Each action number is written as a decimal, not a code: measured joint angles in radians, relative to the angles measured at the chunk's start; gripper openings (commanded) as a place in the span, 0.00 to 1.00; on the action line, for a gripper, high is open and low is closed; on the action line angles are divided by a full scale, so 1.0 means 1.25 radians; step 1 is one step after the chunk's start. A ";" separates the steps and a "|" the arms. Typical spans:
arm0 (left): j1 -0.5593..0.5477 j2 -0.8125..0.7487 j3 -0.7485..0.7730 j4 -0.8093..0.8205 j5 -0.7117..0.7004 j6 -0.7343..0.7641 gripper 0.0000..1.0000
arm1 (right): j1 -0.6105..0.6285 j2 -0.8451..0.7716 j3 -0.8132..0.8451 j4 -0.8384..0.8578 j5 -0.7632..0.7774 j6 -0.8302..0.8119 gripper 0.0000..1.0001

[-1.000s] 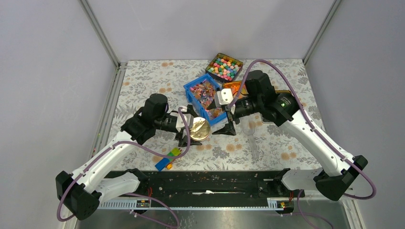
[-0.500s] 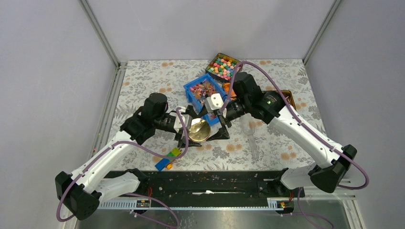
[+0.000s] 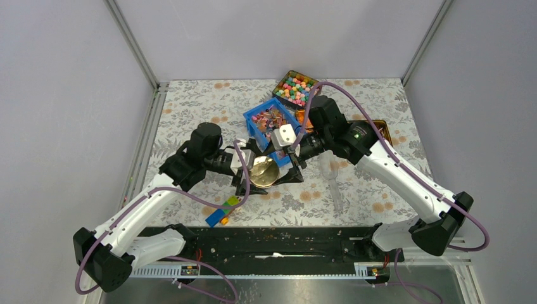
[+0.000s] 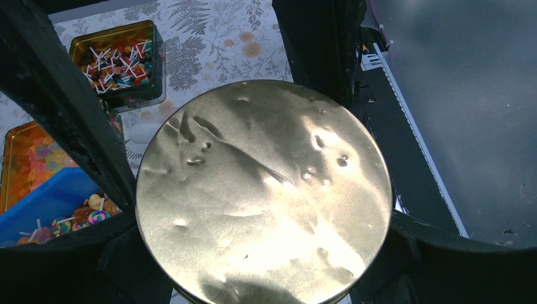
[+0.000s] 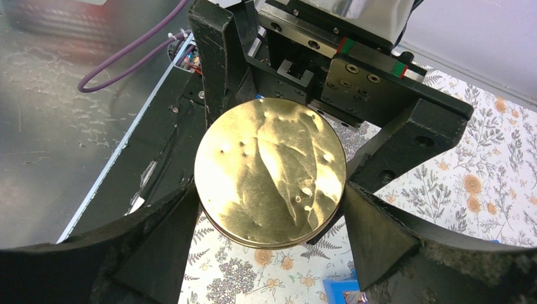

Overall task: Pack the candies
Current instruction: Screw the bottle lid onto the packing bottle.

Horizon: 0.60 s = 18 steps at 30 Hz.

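Observation:
A round gold tin [image 3: 263, 171] is held high above the table's middle, between both grippers. My left gripper [image 3: 251, 176] is shut on its rim from the left; in the left wrist view [image 4: 263, 221] its fingers [image 4: 120, 218] press the tin [image 4: 263, 190] on both sides. My right gripper [image 3: 286, 159] is shut on the same tin [image 5: 269, 174] from the right, with its jaws [image 5: 269, 209] against both edges. The candies [image 3: 270, 118] lie in a blue bin [image 3: 253, 126] just behind the tin. They also show in the left wrist view [image 4: 79, 217].
A square tin of round coloured balls [image 3: 295, 87] stands at the back. An orange-filled tin [image 3: 382, 128] sits behind my right arm. A clear plastic scoop [image 3: 332, 182] lies right of centre. Blue and green blocks [image 3: 221, 212] lie near the front edge.

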 measured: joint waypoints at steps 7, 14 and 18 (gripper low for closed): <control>0.001 0.006 -0.003 0.036 -0.022 -0.048 0.48 | 0.000 -0.010 -0.004 0.016 0.041 0.032 0.70; 0.006 0.013 -0.006 0.089 -0.076 -0.092 0.47 | 0.000 -0.033 -0.031 0.080 0.113 0.107 0.67; 0.011 0.028 -0.006 0.112 -0.119 -0.109 0.45 | 0.000 -0.036 -0.044 0.111 0.173 0.147 0.66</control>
